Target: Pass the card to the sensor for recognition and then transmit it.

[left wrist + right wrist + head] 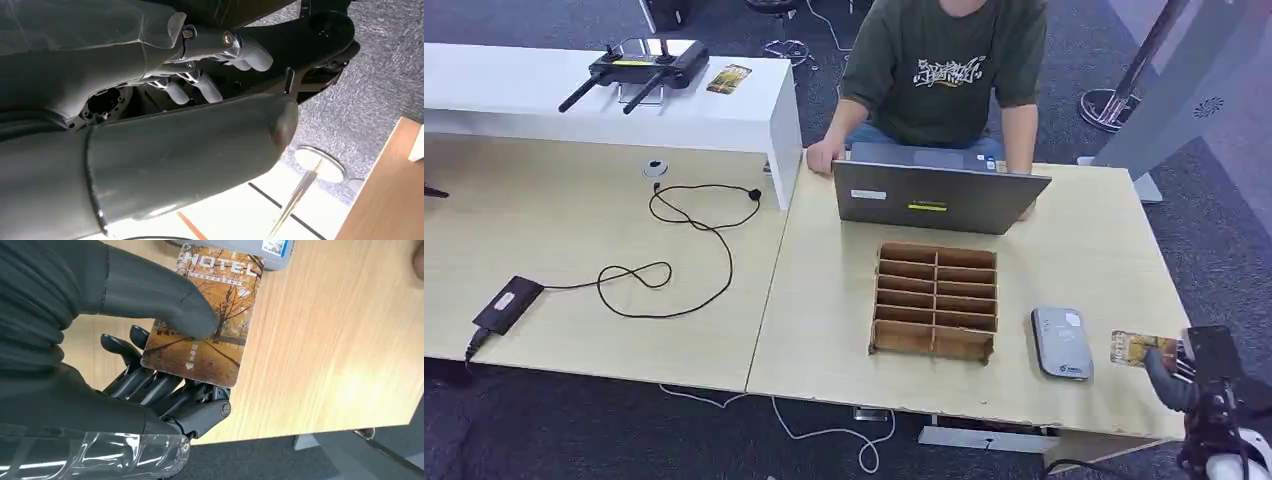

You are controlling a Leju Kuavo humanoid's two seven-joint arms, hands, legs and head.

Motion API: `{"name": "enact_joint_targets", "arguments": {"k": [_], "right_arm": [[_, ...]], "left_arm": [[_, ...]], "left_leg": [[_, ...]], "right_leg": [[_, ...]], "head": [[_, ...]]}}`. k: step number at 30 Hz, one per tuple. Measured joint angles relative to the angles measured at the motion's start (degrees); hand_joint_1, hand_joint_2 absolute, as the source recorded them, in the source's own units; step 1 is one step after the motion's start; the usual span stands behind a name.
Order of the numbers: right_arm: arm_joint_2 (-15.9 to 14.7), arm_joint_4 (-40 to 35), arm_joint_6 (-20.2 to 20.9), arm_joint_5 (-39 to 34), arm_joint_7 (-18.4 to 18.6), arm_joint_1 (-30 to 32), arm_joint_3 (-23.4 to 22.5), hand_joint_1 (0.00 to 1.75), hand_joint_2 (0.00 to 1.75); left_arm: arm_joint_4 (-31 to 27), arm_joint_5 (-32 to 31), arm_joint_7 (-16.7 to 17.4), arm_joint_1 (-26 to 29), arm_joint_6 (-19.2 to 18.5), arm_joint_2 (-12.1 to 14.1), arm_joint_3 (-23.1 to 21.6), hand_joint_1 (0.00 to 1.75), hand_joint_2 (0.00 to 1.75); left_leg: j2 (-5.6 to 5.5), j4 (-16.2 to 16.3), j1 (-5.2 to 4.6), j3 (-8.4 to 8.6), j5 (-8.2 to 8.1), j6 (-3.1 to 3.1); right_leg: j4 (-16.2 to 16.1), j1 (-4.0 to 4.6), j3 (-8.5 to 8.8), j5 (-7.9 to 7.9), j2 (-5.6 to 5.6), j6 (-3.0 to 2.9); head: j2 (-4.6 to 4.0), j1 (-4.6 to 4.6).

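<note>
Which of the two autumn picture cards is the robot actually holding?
The orange autumn-tree hotel card at the table's near right edge, pinched in the right hand beside the grey card reader. The other orange card lies untouched on the far white shelf.

Two hotel cards, one held and one on the white counter, one sensor, one laptop, one wooden divided tray, one controller, one person.

The thumb hides part of the card.
</note>
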Motion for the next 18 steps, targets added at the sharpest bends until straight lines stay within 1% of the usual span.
{"name": "enact_joint_targets", "arguments": {"k": [3,14,18], "right_arm": [[0.55,0.94,0.63,0.70,0.17,-0.59,1.18,1.75,1.75],[2.23,5.66,0.81,1.64,0.55,-4.39,4.70,1.75,1.75],[2.75,6.62,0.81,1.62,1.14,-4.48,5.48,1.75,1.75]], "left_arm": [[0.00,-0.13,0.07,0.04,-1.07,0.15,-0.63,0.00,0.00],[0.00,-0.35,0.22,0.07,-1.07,0.15,-0.74,0.00,0.00],[0.00,-0.37,0.17,0.07,-1.07,0.15,-0.74,0.00,0.00]], "left_leg": [[0.02,0.00,0.00,0.00,0.00,0.00],[-0.01,0.00,0.00,0.00,0.00,0.00],[-0.03,0.00,0.00,-0.01,0.00,0.00]], "right_leg": [[0.01,0.00,0.00,0.00,0.01,0.00],[0.01,-0.01,0.00,0.00,0.00,0.00],[0.01,-0.01,0.00,0.00,-0.03,0.00]], "head": [[0.00,0.00],[0.00,-0.02],[0.00,0.00]]}}
